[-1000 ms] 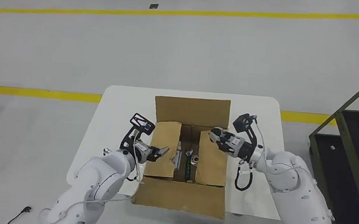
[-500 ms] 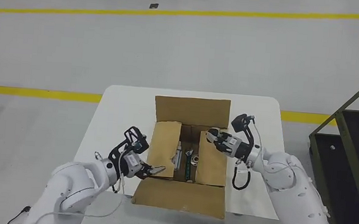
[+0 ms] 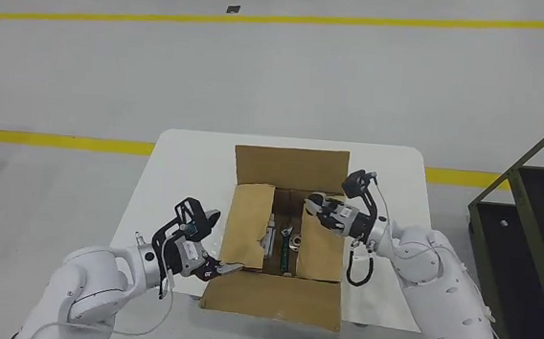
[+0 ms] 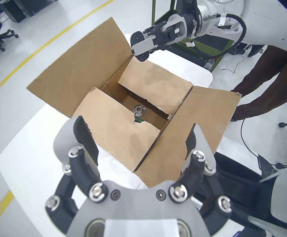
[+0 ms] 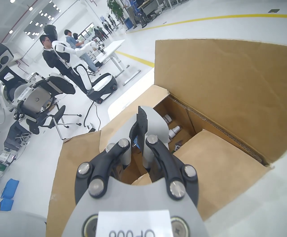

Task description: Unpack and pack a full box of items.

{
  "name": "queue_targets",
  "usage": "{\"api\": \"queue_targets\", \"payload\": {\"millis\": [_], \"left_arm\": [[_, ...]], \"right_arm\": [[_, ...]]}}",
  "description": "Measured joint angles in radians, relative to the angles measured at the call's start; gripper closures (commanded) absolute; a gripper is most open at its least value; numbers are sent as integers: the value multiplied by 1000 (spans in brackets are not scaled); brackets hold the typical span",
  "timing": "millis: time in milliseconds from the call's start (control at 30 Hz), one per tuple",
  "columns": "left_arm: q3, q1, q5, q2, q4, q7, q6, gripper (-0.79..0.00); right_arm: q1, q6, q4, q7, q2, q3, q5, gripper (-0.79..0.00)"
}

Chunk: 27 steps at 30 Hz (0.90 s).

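On the left side of the white worktop (image 3: pixel 181 167), the left end effector (image 3: pixel 220 268) hangs just off the near left corner of the cardboard box (image 3: pixel 289 168). Its fingers (image 4: pixel 79 131) are spread wide apart and hold nothing. From the left wrist view, the box (image 4: pixel 74 67) lies straight ahead of the left end effector (image 4: pixel 136 125).

The box sits at the middle of the worktop. Its rear flap is raised and its near flap is folded outward. The left side flap (image 3: pixel 248 223) and the right side flap (image 3: pixel 322 241) both lean inward over the opening, with a narrow gap between them.

Through that gap several items (image 3: pixel 282 242) lie on the box floor. They include a round metal part (image 4: pixel 139 109) with a green piece (image 4: pixel 139 120) just beside it. White bottles (image 5: pixel 174 132) sit near the rear wall.

Further right, the right end effector (image 3: pixel 312 202) hovers above the far inner corner of the right side flap, at the edge of the opening. Its fingers (image 5: pixel 154 125) are pressed together with nothing visible between them. The left wrist view shows the right end effector (image 4: pixel 139 49) the same way, just above that flap.

Off the worktop's right side stands a green metal rack (image 3: pixel 522 228) on the floor.
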Motion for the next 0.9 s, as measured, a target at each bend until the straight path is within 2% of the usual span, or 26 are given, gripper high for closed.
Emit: {"api": "queue_targets", "payload": {"millis": [167,400,467,567,700,900], "left_arm": [[-10,12,56,5,-42,67,-48,-785],[-113,91,158,27,-68,221,-225,-785],[-129,117,201,36,-73,230,-241,-785],[-122,165,302,59,-83,252,-238,-785],[-108,224,397,101,-80,334,-238,-785],[-131,281,465,162,-52,457,-238,-785]], "right_arm": [[4,0,12,1,2,-2,5,0],[9,-7,21,2,5,-9,10,0],[12,-11,25,1,5,-12,12,0],[21,-16,33,1,6,-17,15,0],[35,-20,46,4,6,-26,17,0],[49,-23,59,4,6,-36,18,0]]}}
